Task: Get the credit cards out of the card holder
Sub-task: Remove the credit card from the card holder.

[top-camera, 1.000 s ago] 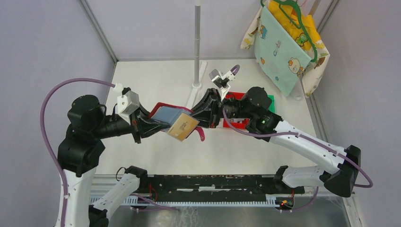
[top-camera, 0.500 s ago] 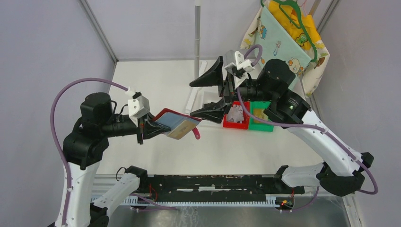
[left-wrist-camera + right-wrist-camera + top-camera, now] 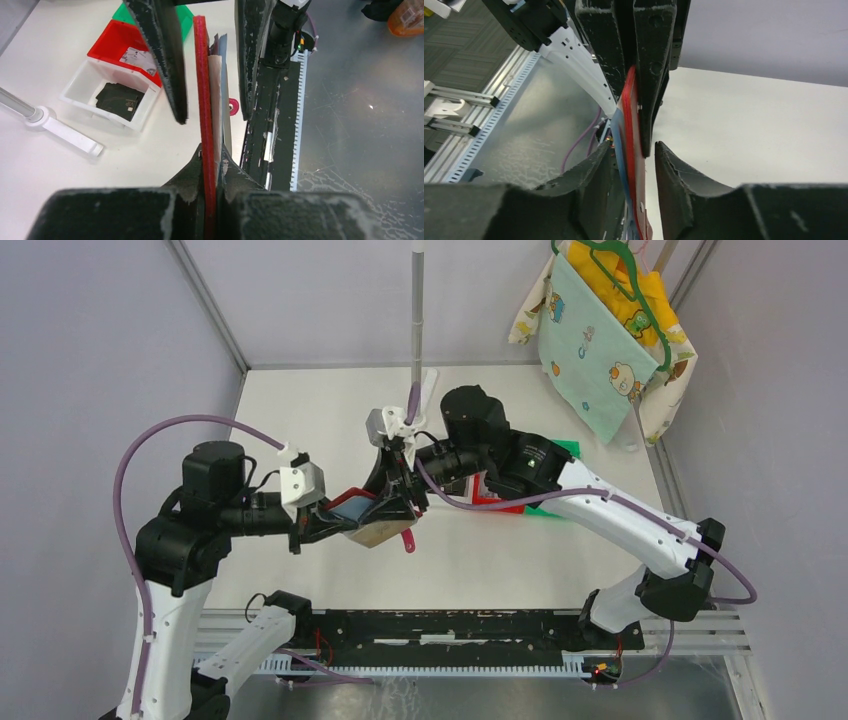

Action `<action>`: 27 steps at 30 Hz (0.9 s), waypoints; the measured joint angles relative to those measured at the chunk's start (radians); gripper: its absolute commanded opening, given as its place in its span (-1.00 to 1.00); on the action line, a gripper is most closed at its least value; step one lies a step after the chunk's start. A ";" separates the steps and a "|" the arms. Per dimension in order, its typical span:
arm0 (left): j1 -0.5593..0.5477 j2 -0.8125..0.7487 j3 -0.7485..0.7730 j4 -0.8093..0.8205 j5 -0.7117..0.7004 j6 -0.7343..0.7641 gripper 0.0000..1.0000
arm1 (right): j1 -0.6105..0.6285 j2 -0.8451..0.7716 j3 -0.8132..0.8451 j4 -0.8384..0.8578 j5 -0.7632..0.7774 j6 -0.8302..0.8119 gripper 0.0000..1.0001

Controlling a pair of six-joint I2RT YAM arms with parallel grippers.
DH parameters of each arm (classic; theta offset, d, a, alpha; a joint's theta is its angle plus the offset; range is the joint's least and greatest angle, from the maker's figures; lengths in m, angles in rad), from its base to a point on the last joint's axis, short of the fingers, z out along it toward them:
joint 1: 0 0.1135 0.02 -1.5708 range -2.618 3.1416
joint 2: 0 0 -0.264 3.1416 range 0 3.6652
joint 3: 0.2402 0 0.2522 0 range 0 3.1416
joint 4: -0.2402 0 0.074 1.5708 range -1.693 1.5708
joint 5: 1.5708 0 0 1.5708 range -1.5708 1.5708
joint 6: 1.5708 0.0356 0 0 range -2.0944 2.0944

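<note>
My left gripper [image 3: 322,521] is shut on the red card holder [image 3: 347,494] and holds it above the table. A grey-blue card [image 3: 352,508] and a tan card [image 3: 376,533] stick out of it. In the left wrist view the left gripper [image 3: 211,150] grips the holder [image 3: 201,75] edge-on, with the cards [image 3: 216,90] beside it. My right gripper [image 3: 398,502] is open, its fingers [image 3: 165,50] on either side of holder and cards. In the right wrist view the right gripper [image 3: 631,145] has the holder [image 3: 631,110] and the blue card [image 3: 620,131] between its jaws.
A red bin [image 3: 125,45], a green bin [image 3: 566,448] and a white bin holding a black item [image 3: 117,97] stand behind the holder. A pole on a stand [image 3: 416,320] rises at the back. Clothes on a hanger [image 3: 600,330] hang at the back right. A black rail [image 3: 450,625] runs along the front.
My right arm has swung from the back right down and left to the holder, and its open fingers now straddle holder and cards. My left gripper has moved down slightly, still gripping the holder.
</note>
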State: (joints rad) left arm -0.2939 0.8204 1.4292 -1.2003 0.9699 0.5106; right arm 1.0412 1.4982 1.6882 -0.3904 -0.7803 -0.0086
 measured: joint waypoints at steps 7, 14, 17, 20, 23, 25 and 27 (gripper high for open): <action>0.000 -0.001 0.000 -0.059 -0.001 0.089 0.97 | 0.011 0.002 0.010 0.008 0.011 0.016 -1.00; 0.000 -0.043 -0.073 0.092 -0.002 -0.082 0.99 | 0.011 -0.109 -0.167 0.217 0.134 0.143 -1.00; 0.000 -0.087 -0.149 0.264 -0.028 -0.266 0.99 | 0.010 -0.203 -0.311 0.386 0.203 0.235 -1.00; 0.000 -0.130 -0.213 0.436 -0.055 -0.455 0.99 | 0.010 -0.281 -0.432 0.551 0.263 0.332 -1.00; 0.000 -0.154 -0.242 0.579 -0.069 -0.621 0.99 | 0.011 -0.322 -0.526 0.727 0.319 0.437 -1.00; 0.000 -0.161 -0.244 0.651 -0.069 -0.702 0.99 | 0.011 -0.324 -0.567 0.827 0.351 0.504 -1.00; 0.000 -0.169 -0.244 0.708 -0.069 -0.764 0.99 | 0.011 -0.319 -0.601 0.911 0.377 0.565 -1.00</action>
State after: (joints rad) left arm -0.2939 0.6518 1.1851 -0.4923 0.9009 -0.2535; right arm 1.0519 1.1797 1.0874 0.5209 -0.4038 0.5568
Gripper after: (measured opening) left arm 0.994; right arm 0.025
